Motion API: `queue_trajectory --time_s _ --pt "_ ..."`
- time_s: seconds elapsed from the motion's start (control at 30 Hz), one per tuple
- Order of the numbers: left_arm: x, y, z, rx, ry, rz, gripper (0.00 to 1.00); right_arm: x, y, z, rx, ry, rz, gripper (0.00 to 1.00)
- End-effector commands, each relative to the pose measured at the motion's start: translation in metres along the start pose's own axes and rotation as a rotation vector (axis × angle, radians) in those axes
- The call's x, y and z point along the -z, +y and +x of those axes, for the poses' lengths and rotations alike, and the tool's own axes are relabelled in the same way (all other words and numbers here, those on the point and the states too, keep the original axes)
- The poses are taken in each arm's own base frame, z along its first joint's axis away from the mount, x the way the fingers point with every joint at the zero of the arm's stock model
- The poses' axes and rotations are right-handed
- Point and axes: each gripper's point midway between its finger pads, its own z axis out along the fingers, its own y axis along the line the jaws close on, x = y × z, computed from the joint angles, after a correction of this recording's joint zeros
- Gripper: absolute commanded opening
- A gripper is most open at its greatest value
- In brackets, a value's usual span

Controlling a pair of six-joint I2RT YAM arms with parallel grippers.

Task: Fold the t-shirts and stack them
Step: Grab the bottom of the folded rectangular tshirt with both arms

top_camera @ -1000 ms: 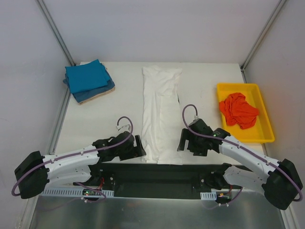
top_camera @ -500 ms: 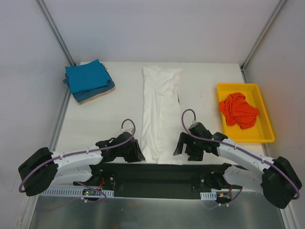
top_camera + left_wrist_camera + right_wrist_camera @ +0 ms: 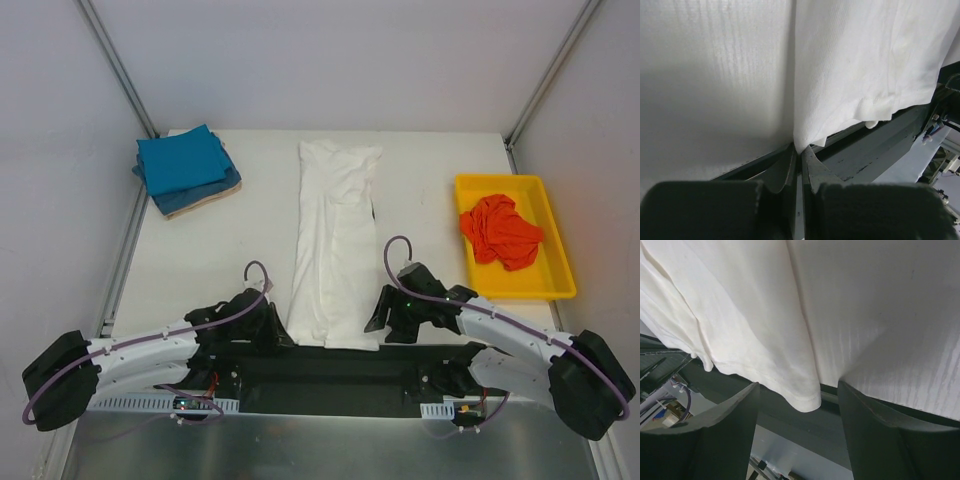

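Looking from above, find the table (image 3: 250, 230) carrying a long white t-shirt (image 3: 335, 240) down its middle, a yellow tray (image 3: 510, 292) right, folded teal-blue t-shirts (image 3: 185, 165) far left, an orange-red t-shirt (image 3: 500, 232) bunched in that tray. Cannot read either grip there. Find, only from the wrists, left claw (image 3: 800, 150) pinched shut on the near left hem corner, right claw (image 3: 798, 385) spread wide astride the right corner.

no readable text, labels, brands, numbers or signs anywhere
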Motion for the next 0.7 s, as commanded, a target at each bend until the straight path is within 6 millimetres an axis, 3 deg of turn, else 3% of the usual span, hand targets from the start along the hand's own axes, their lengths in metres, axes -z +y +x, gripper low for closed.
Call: queue_trajectory --time_s 0.0,0.33,0.37,0.47,0.63,0.67 --pt "0.000 0.025 0.006 0.027 0.001 -0.068 0.00 -0.006 -0.001 0.012 -0.015 0.038 -0.022 0.64" --pt "0.002 0.026 0.011 0.065 0.001 -0.023 0.00 -0.013 -0.011 0.030 -0.029 0.066 0.028 0.49" --pt "0.002 0.026 0.011 0.067 0.000 -0.022 0.00 -0.013 -0.010 0.028 -0.029 0.056 0.026 0.45" --pt "0.002 0.025 0.009 0.069 -0.007 -0.016 0.00 -0.011 0.000 0.022 -0.017 0.024 -0.007 0.19" --pt "0.004 0.018 0.009 0.070 -0.003 0.008 0.00 -0.006 0.019 0.031 0.022 0.054 -0.084 0.07" --pt "0.005 0.016 0.009 0.068 -0.003 0.016 0.00 -0.004 0.021 0.030 0.020 0.048 -0.094 0.01"
